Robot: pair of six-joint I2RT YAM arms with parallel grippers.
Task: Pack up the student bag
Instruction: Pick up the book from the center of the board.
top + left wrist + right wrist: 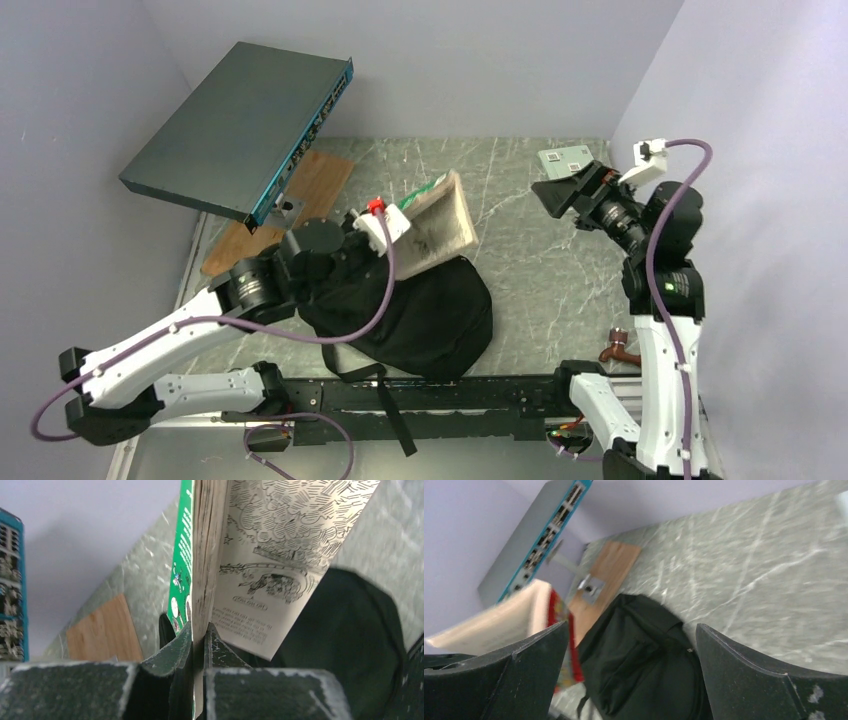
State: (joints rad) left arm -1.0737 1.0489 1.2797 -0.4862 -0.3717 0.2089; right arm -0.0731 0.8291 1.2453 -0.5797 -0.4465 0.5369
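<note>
The student bag (430, 315) is a black backpack lying on the marble table in front of the arms. My left gripper (408, 236) is shut on the lower edge of a book (442, 222) with a green cover and printed cream pages, and holds it tilted above the bag's far end. In the left wrist view the fingers (216, 647) clamp the book (270, 555), with the bag (350, 645) below to the right. My right gripper (560, 197) is open and empty, raised at the right. Its wrist view shows the bag (644, 655) far below between its jaws and the book (499, 622) at the left.
A grey network switch (240, 125) stands tilted on a stand over a wooden board (305, 185) at the back left. A small grey labelled box (565, 157) is at the back right. A small brown item (620, 346) lies by the right arm's base.
</note>
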